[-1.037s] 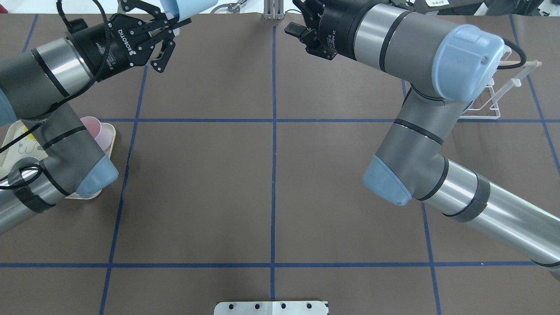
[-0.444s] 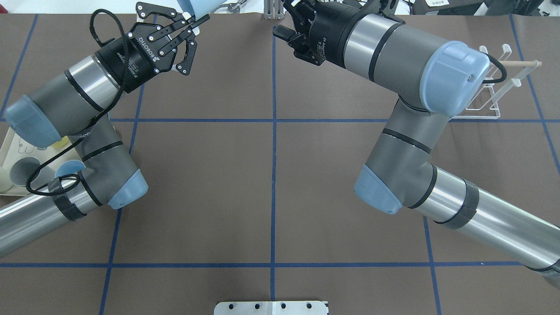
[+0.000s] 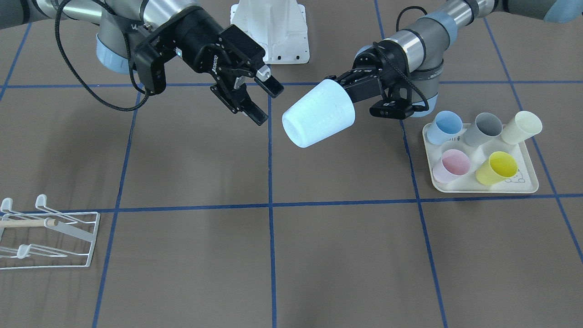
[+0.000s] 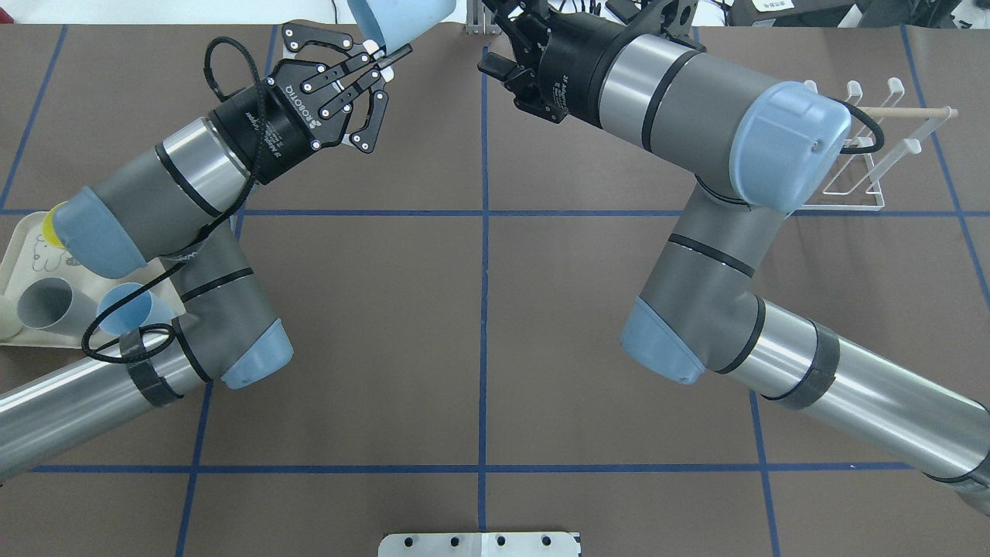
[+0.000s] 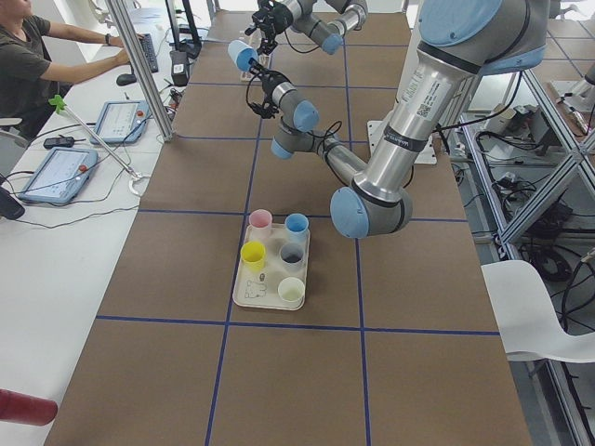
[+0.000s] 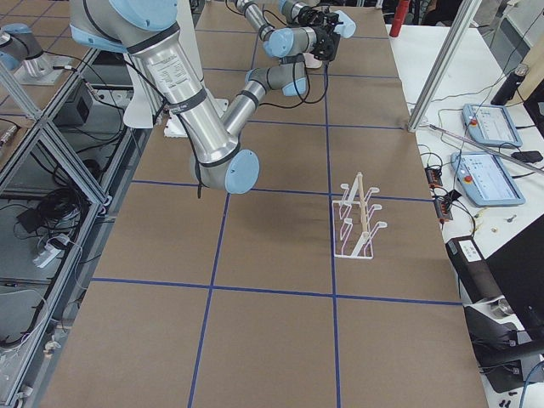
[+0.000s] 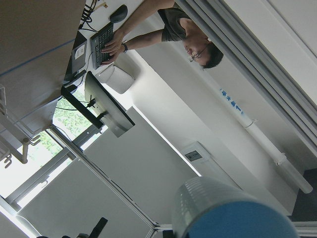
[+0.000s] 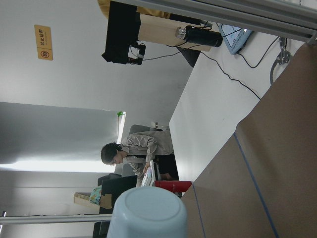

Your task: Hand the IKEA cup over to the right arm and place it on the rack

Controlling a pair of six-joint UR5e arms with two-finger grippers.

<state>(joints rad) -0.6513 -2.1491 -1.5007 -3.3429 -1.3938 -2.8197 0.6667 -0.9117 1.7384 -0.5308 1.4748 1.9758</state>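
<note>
My left gripper (image 3: 338,85) is shut on the rim of a pale blue IKEA cup (image 3: 318,114) and holds it on its side in the air over the table's far middle, base toward the right gripper. The same grip shows in the overhead view (image 4: 387,60), with the cup (image 4: 398,18) at the top edge. The right arm's gripper (image 3: 267,104) is open and empty, a short gap from the cup's base. The cup's base fills the bottom of the right wrist view (image 8: 148,213). The white wire rack (image 3: 50,237) stands empty at the robot's far right.
A cream tray (image 3: 483,187) on the robot's left holds blue (image 3: 446,127), grey (image 3: 487,130), cream (image 3: 521,127), pink (image 3: 451,165) and yellow (image 3: 496,167) cups. The white robot base (image 3: 271,32) sits behind the grippers. An operator sits at a side bench (image 5: 37,56).
The left arm has swung the blue cup to the right, toward the table's centre line. The right arm has shifted left toward it, its gripper still open.
</note>
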